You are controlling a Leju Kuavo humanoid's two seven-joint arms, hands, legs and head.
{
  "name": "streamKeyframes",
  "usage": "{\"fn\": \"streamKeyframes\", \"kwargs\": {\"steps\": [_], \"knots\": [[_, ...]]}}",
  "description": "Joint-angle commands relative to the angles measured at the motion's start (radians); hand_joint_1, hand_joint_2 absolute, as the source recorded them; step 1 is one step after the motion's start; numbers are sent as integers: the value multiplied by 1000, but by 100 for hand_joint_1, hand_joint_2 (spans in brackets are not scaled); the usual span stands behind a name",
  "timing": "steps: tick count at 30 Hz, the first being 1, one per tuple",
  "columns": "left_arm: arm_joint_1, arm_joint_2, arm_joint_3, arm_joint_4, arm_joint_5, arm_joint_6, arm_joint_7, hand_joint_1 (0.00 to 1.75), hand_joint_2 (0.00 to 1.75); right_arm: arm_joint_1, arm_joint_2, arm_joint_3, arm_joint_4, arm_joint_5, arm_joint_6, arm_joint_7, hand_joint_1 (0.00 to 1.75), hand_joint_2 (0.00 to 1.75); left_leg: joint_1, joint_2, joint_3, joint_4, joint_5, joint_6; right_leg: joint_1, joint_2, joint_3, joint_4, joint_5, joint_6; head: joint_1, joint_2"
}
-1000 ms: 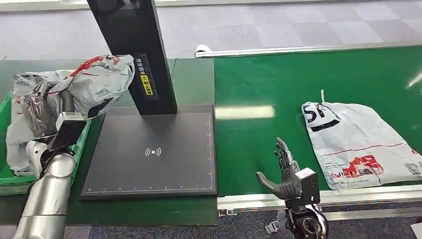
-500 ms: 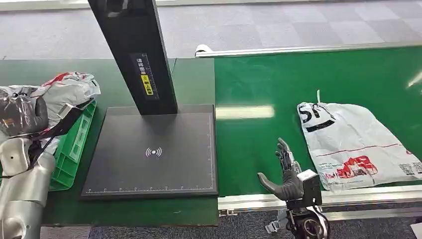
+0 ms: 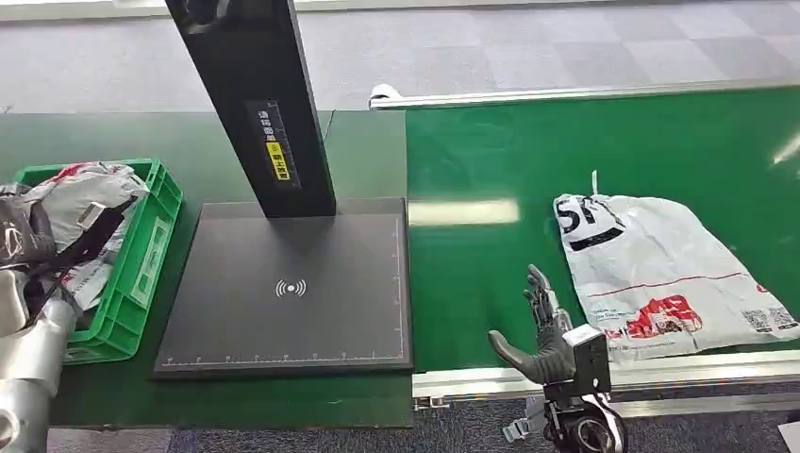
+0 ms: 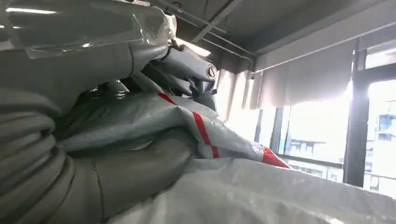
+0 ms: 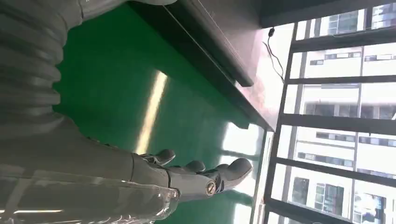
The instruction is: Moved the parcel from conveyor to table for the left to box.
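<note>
Grey parcel (image 3: pixel 80 203) with red markings sits inside the green crate (image 3: pixel 151 236) at the left end of the worktop (image 3: pixel 358 151), crumpled and piled above the crate rim. Left hand (image 3: pixel 24 236) is at the crate's near-left side, in against the parcel; in the left wrist view the thumb (image 4: pixel 154 163) and fingers (image 4: pixel 187 63) are clamped on a fold of the grey parcel film (image 4: pixel 140 112), so the left hand grips the parcel. Black wrist camera on its mount juts from the left wrist in front of the parcel. Just right of the crate, flat black scanner pad (image 3: pixel 292 288) with a white wireless icon lies on the worktop, its black post (image 3: pixel 255 94) rising from the pad's far edge, yellow label on the post. Right of the pad, green conveyor belt (image 3: pixel 566 142) with a silver rail along the near edge. Second parcel (image 3: pixel 660 274), white bag with black and red print, lies flat on the belt near the near edge, toward the right end. Right hand (image 3: pixel 542 330) hovers over the belt's near edge between the pad and the white bag, just beside the bag but apart from it, fingers (image 5: pixel 205 179) extended and spread, thumb out, holding nothing.
</note>
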Motion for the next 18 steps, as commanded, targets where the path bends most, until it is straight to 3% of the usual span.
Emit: {"fn": "streamKeyframes", "kwargs": {"steps": [1,5,6,7,9,18], "knots": [[-42,-19,24,98,-14,33,32,175,175,-1,15,-20,2,0,1,7,0,175,0,-1,1,-1,0,0,0,-1,1,0,0,0,0,0],[-26,-39,38,65,-18,23,50,175,175,1,15,-24,-6,6,4,13,0,175,0,-1,1,-1,0,-1,0,-2,1,-1,0,0,0,0],[-18,-47,45,50,-14,0,53,166,175,3,13,-25,-8,7,4,14,0,175,0,-2,2,-2,1,-1,0,-4,2,-2,0,-1,0,0],[-15,-50,47,42,-10,-1,51,0,175,3,12,-25,-8,8,4,14,0,175,0,-2,1,-1,1,-1,0,-3,2,-1,0,-1,0,0],[-16,-67,63,31,77,-37,-7,0,175,3,10,-25,-7,9,7,15,0,175,0,-2,1,-1,1,0,0,-3,1,-1,0,0,0,0],[-16,-67,63,31,77,-37,-7,0,175,3,10,-25,-7,9,7,15,0,175,0,-1,1,-1,0,0,0,-1,1,-1,0,0,0,0]]}}
